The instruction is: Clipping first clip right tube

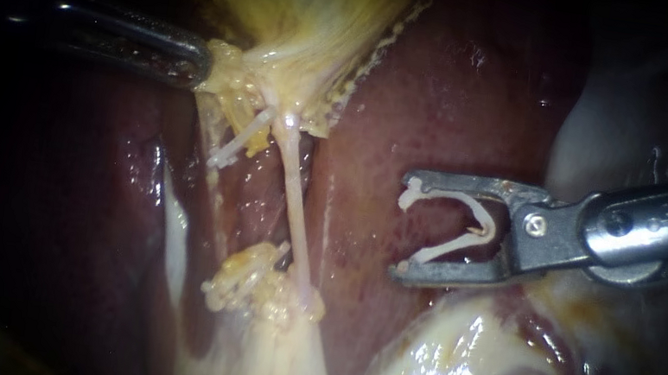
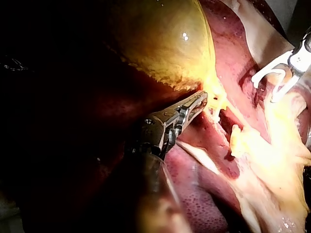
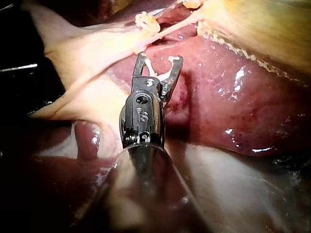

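In the endoscope view, the right instrument comes in from the right. Its end effector has two jaws standing wide apart. A white clip sits between them and touches both. The clip is open too, and its mouth faces the right tube. That tube is the long pale string running down from the yellow gallbladder. The clip is near the tube but not touching it, and dark red liver shows between them. The left instrument comes in from the left. Its end effector is closed on the gallbladder's yellow edge.

In the left wrist view, the left instrument has its jaws pressed together on that yellow edge. The clip hangs ahead of it and off to one side.

In the right wrist view, the right instrument points at the tube. The tube lies just ahead of the open clip.

I think this is the moving-in step, because the clip is loaded but not yet on the tube. The next move calls for sliding forward until the tube lies deep in the clip's mouth, with one jaw on each side. Then the jaws squeeze. They should catch only the tube, not the liver.

Everything underneath is soft, wet, shiny tissue. No bench or room shows, and the edges are dark.
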